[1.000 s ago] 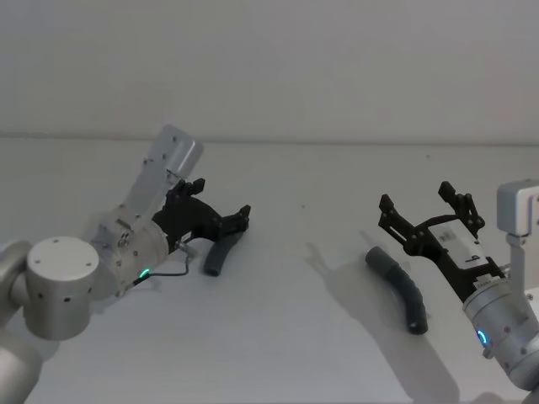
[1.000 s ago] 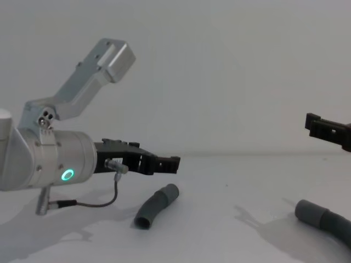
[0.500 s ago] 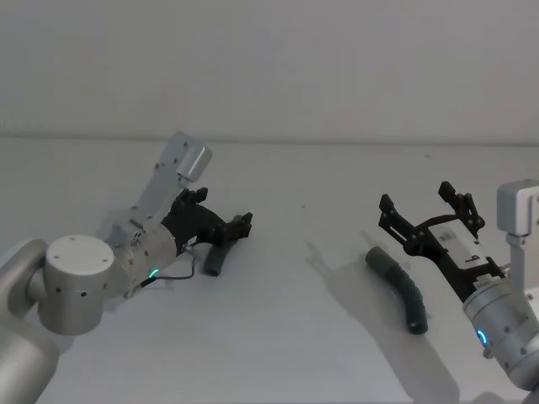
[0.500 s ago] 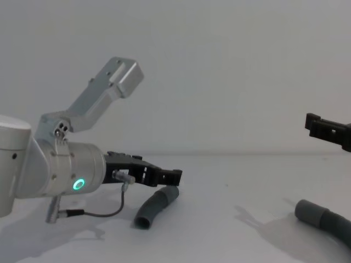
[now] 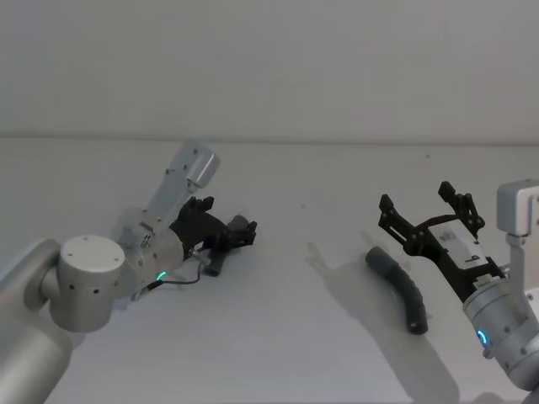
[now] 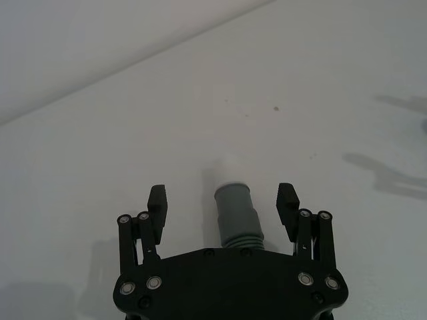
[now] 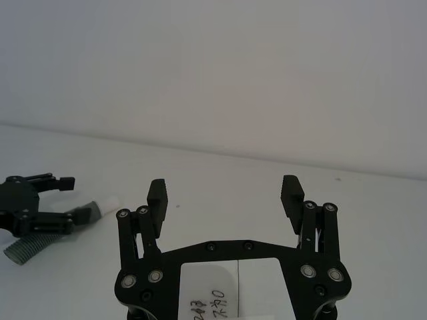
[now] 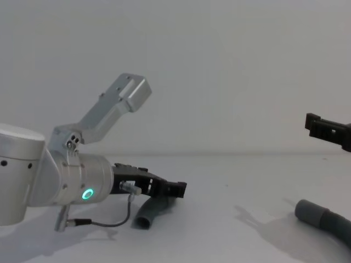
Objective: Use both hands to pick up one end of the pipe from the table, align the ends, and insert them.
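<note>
The short bent tube (image 6: 237, 217) lies between the left gripper's (image 6: 222, 197) spread jaws.

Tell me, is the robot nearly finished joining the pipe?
Not nearly. Nothing is joined: both pieces lie apart on the table. In hand: the open left hand straddles the short tube, not yet gripping. The open right hand hovers near the ribbed hose. To do: grab both, line them up, push together.

The short grey bent tube (image 8: 149, 211) lies flat on the table (image 5: 286, 353), left side. The darker ribbed hose (image 5: 402, 290) lies curved at right, well apart, its cuff (image 8: 306, 210) facing leftward.
</note>
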